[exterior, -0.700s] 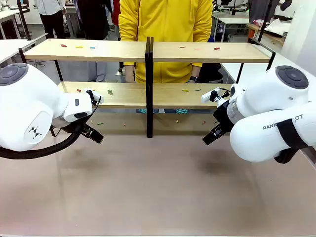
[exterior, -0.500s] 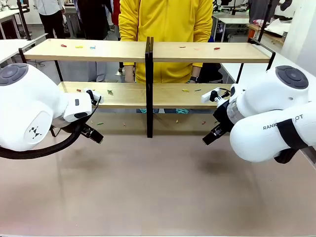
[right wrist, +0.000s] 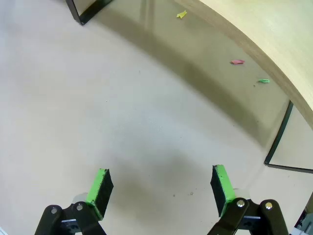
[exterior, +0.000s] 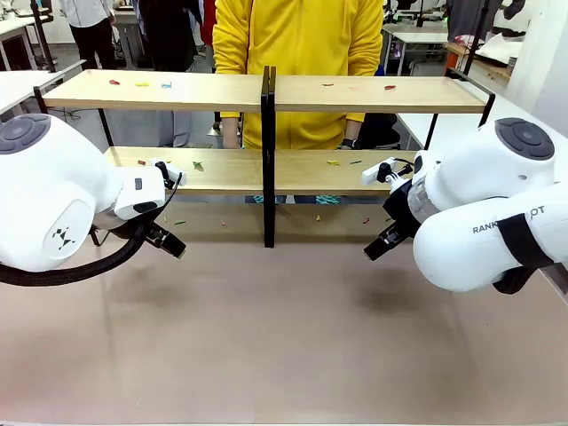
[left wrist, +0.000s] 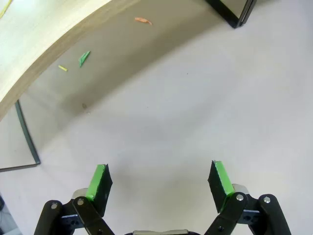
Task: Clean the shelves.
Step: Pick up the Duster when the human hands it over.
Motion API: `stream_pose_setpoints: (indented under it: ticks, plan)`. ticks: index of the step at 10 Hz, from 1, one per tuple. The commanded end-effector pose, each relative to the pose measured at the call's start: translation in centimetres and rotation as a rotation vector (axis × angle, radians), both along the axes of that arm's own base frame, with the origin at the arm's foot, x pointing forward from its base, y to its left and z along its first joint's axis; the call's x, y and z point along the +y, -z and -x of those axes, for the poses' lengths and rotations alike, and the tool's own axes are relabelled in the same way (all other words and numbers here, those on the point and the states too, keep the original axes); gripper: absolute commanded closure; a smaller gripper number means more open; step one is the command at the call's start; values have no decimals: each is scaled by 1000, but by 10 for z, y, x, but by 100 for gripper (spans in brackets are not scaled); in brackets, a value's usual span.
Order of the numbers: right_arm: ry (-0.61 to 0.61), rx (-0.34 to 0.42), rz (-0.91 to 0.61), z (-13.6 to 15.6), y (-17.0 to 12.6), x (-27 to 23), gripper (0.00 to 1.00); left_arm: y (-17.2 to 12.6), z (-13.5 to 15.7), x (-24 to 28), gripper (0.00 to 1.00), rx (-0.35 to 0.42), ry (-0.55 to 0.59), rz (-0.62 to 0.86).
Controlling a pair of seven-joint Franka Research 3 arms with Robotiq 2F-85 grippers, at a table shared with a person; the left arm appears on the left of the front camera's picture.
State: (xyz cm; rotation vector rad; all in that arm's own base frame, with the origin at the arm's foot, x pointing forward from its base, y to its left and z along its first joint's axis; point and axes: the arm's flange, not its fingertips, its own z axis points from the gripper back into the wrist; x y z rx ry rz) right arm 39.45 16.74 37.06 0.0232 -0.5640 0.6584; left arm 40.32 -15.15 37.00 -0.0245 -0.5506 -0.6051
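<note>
Shelves (exterior: 177, 90) stand across the far half of the table (exterior: 284, 355), two long light-wood boards on a thin black frame with a black upright in the middle. A person in a yellow top (exterior: 302, 35) stands just behind them. Small coloured scraps (exterior: 142, 84) lie on both boards and on the tabletop beneath the lower one. My left gripper (exterior: 167, 240) hangs low in front of the rack's left half, apart from it, jaws spread wide and holding nothing. In my left wrist view a green scrap (left wrist: 84, 58) and an orange scrap (left wrist: 143, 20) lie in the board's shadow. My right gripper (exterior: 380, 244) hangs in front of the right half, also wide and empty. Ahead of it lie a yellow scrap (right wrist: 182, 14) and a pink scrap (right wrist: 237, 61).
</note>
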Motion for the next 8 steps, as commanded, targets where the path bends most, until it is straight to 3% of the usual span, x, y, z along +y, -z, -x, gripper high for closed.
stream_pose_setpoints:
  ticks: [1,8]
  plan:
    - [0,0,0,0,0,0,0,0,0,0,0,0,1,0]
    - [0,0,0,0,0,0,0,0,0,0,0,0,0,0]
